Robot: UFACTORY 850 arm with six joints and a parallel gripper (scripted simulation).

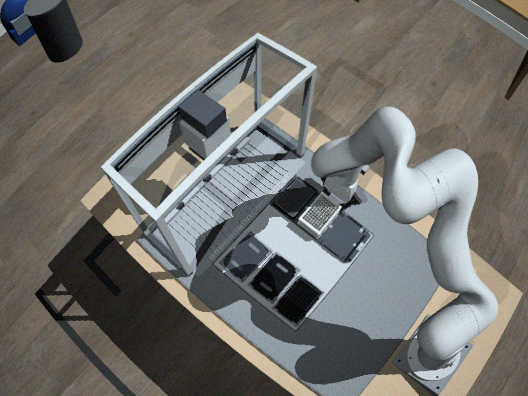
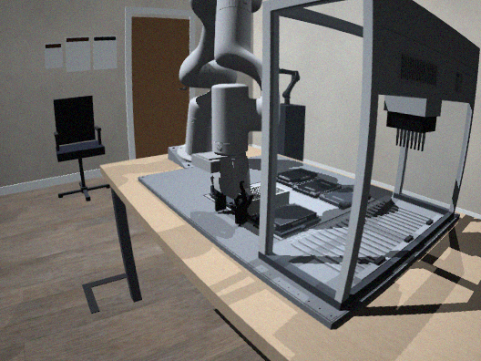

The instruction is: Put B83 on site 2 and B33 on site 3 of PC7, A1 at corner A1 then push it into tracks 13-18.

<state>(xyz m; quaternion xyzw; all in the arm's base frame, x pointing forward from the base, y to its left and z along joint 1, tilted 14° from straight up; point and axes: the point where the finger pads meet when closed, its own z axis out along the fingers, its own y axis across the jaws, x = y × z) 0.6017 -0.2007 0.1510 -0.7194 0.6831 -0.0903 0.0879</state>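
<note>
The plate carrier PC7 (image 1: 322, 217) lies on the apron with its far end at the right-hand rails (image 1: 235, 192). The white deep-well block B83 (image 1: 320, 214) sits on its middle site, and the dark plate B33 (image 1: 295, 196) sits on the site nearest the rails. The site by the handle (image 1: 346, 236) is bare. B38 (image 1: 298, 299), a black plate, sits in the nest nearest the arm's base. The other two nests (image 1: 260, 267) hold nothing. My gripper (image 1: 345, 194) is open and empty, low beside the carrier next to B83, on the side away from the nests. The exterior view shows the gripper's (image 2: 231, 206) fingers spread just above the deck.
The instrument's frame (image 1: 210, 135) stands over the rails, with a post (image 2: 269, 137) close to the gripper. A pipetting head (image 2: 412, 118) hangs at the back of the frame. The table edge (image 2: 182, 246) runs near the deck.
</note>
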